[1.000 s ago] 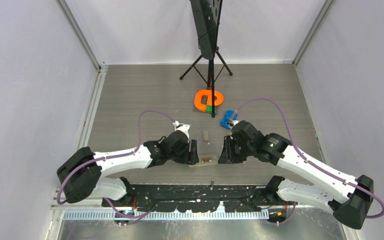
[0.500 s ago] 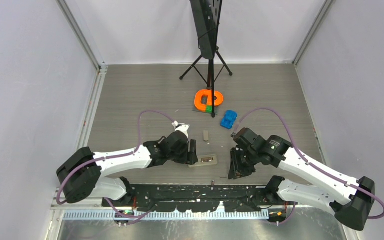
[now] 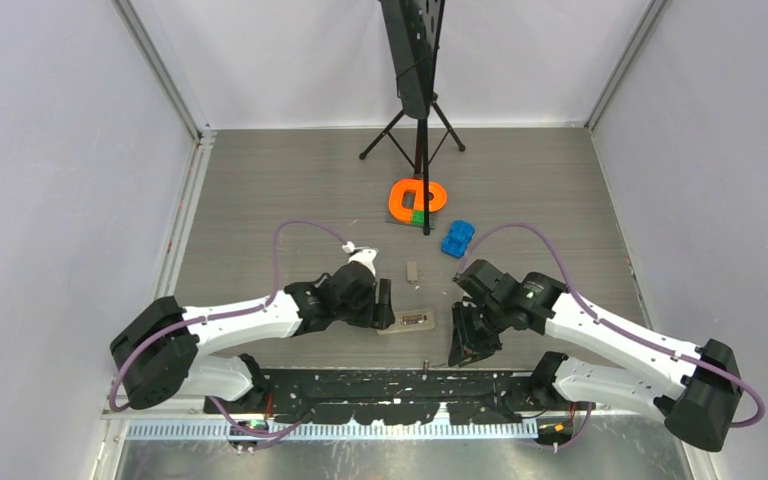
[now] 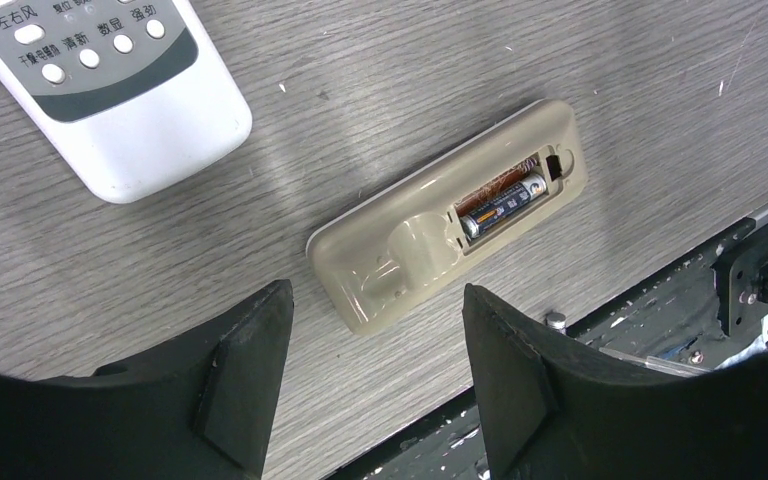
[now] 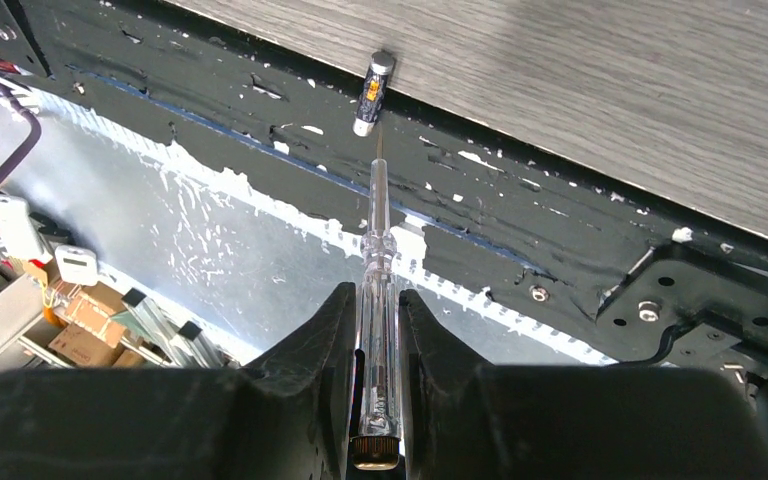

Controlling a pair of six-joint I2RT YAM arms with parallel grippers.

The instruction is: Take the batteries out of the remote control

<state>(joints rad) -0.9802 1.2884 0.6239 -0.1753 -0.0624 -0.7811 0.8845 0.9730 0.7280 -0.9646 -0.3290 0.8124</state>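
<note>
Found the seated battery in the open bay of the beige remote, label up, on the bay's nearer side. Noted a coppery shape beside it; second cell or bare contact, cannot tell. Found the loose battery outside the remote, lying on the black frame just past the near edge of the table, one end at the wood.

Logged the beige remote back-up on the table near that edge, with a white remote near it but apart.

Read the left gripper as spread wide, astride the remote's closed end, pads clear of it, gripping nothing. Read the right gripper as clamped on the clear-handled stick tool, tip aimed at the loose battery and very near it; contact not resolvable.

Judged risks:
- Could roll the loose battery off the frame into the gap below with one nudge of the tip; round body, no visible stop.
- Could skid the remote when levering the seated battery, with nothing pinning it.
- Could slip the tip off the cell and bend a contact.
</note>
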